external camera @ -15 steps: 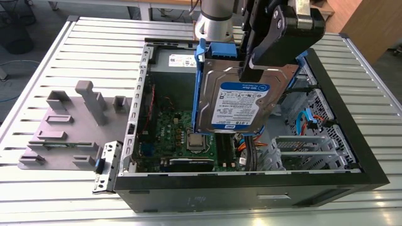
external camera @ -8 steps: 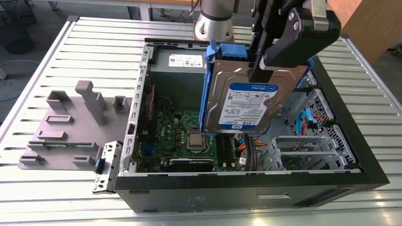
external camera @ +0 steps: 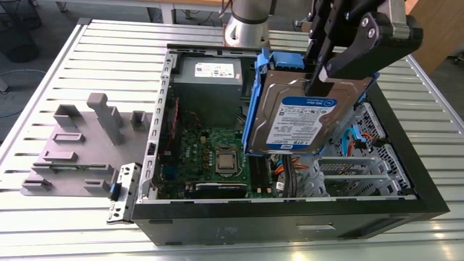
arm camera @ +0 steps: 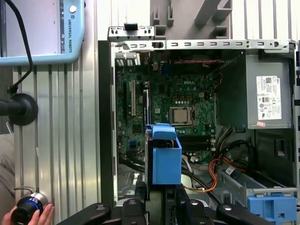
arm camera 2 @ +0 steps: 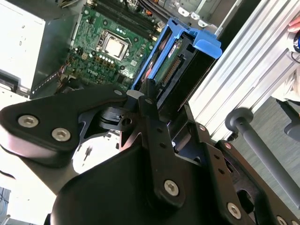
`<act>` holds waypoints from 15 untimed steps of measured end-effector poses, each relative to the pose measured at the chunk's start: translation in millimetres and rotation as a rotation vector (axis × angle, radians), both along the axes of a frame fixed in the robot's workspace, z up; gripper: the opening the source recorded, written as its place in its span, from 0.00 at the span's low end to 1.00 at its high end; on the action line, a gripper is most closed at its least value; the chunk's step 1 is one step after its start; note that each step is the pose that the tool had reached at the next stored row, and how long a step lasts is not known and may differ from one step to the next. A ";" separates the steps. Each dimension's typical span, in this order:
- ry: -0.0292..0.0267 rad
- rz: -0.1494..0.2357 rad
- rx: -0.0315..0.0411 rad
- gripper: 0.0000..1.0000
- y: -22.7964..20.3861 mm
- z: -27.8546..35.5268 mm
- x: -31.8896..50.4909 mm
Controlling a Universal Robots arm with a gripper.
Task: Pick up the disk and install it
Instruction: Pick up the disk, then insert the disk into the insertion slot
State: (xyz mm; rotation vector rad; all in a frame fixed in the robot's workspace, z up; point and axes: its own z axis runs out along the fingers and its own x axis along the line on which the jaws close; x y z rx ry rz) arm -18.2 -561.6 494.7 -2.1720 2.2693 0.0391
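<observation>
Robot at work over an opened computer: the arm's black two-fingered gripper [external camera: 319, 82] is clamped on the upper edge of the disk [external camera: 305, 119], a flat silver hard drive with a white-and-blue label, framed in a blue plastic carrier bracket. The disk hangs steeply tilted, its label turned to the exterior view, above a black desktop computer case [external camera: 290, 220]. The case lies on its side with the cover off, on a table of silver aluminium slats [external camera: 108, 41].

The disk sits over the middle of the case, with the green motherboard [external camera: 214, 157] to the exterior view's left and the perforated metal drive bays [external camera: 362, 168] to the exterior view's right. From this angle it is hard to say whether its lower edge touches anything inside. A grey power supply box with a white label [external camera: 210, 73] stands at the case's far end. Outside the case, on the exterior view's left, lies a flat grey fixture plate with upright pegs [external camera: 73, 147].

In the second wrist view the disk [arm camera 2: 171, 70] is seen edge-on, a dark finger [arm camera 2: 151, 105] pressed against one side. In the first wrist view the disk [arm camera: 166, 159] juts from the gripper over the motherboard, a blue-handled grey drive cage [arm camera: 269, 206] sits inside the case, and a person's hand [arm camera: 46, 212] holds a round black knob [arm camera: 27, 207].
</observation>
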 end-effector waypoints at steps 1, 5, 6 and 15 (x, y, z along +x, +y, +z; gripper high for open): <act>0.0000 0.000 0.0000 0.35 0.0 -0.1 1.6; 0.0000 0.000 0.0000 0.35 0.0 -0.3 8.9; 0.0000 0.000 0.0001 0.35 0.0 -0.4 10.8; 0.0000 0.000 0.0001 0.35 0.1 -1.8 26.2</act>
